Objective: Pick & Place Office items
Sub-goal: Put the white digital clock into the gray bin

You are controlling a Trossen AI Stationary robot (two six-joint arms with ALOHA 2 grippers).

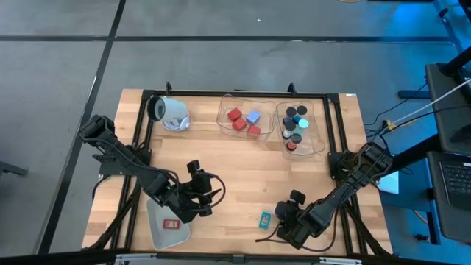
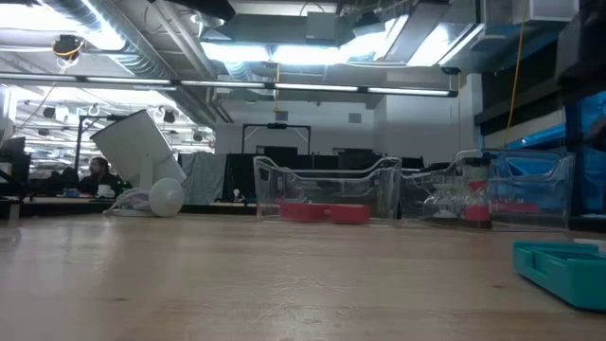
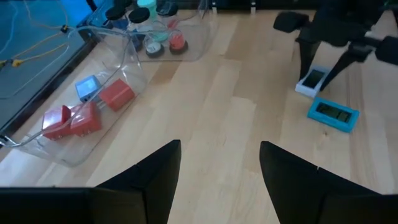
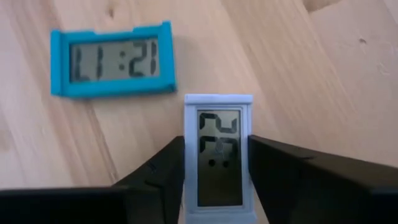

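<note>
Currently the white card (image 4: pixel 218 157), a small flat display piece, lies on the table (image 1: pixel 243 177) at lower right of the high view, its long axis running straight out from the right gripper (image 4: pixel 216 171). Both dark fingers (image 4: pixel 163 168) sit against its long edges, so the right gripper is pinching the white card across its short width. Card looks flat on the wood, not lifted yet, as far as the right wrist view shows.

Teal card (image 4: pixel 112 60) lies just beside it, apart from it, long axis crosswise to the white one. High view puts the teal card (image 1: pixel 265 218) just left of the right gripper (image 1: pixel 285 213), lower centre of frame.

Left gripper (image 3: pixel 219 163) has its fingers spread, nothing between them. It hovers at lower left of the high view, above a grey-white bin (image 1: pixel 158 228) holding a red card (image 1: pixel 172 223).

Clear bins at upper centre: one with red blocks (image 1: pixel 236 118) and a pale blue block (image 1: pixel 253 117), the other (image 1: pixel 318 140) with the stubby cylinders (image 1: pixel 296 121). White cylinder (image 1: pixel 169 111) lies at upper left.

Judgement: right arm is far nearer; the grip squares with the card's long axis, so a straight lift should work. Risk: thin card slipping.
</note>
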